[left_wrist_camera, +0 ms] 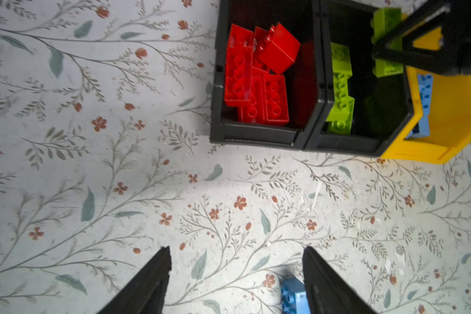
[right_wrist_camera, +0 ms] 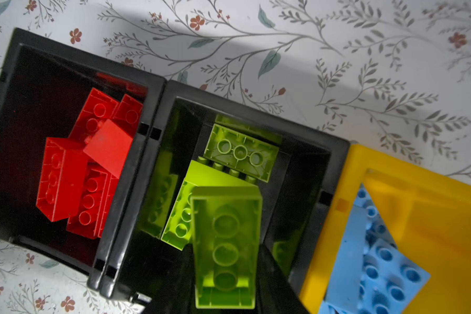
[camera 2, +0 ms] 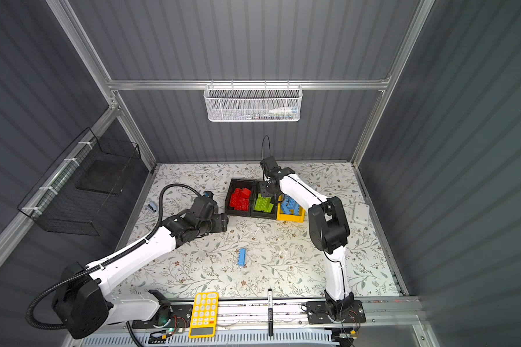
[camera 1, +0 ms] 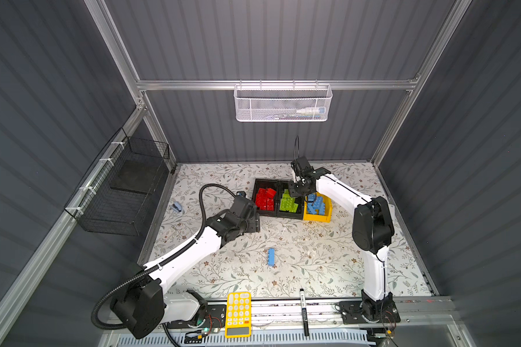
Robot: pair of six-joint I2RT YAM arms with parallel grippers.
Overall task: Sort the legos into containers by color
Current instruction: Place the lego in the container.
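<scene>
My right gripper (camera 1: pixel 298 192) hangs over the middle black bin (camera 1: pixel 289 215) and is shut on a lime green lego (right_wrist_camera: pixel 226 217), which points down into that bin above several other green legos (right_wrist_camera: pixel 239 152). The left black bin (right_wrist_camera: pixel 8 81) holds red legos (camera 1: pixel 265 198). The yellow bin (camera 1: pixel 316 217) holds blue legos (right_wrist_camera: pixel 386 266). One long blue lego (camera 1: pixel 271 257) lies alone mid-table. My left gripper (camera 1: pixel 254 223) hovers open in front of the red bin. In its wrist view the blue lego (left_wrist_camera: pixel 294 296) lies just inside one finger (left_wrist_camera: pixel 318 271), untouched.
A yellow calculator (camera 1: pixel 238 314) and a black marker (camera 1: pixel 303 311) lie on the front rail. A small blue-grey object (camera 1: pixel 176 207) sits near the left edge, and a white plate (camera 2: pixel 361 212) at the right. A black wire basket (camera 1: pixel 124 186) hangs on the left wall.
</scene>
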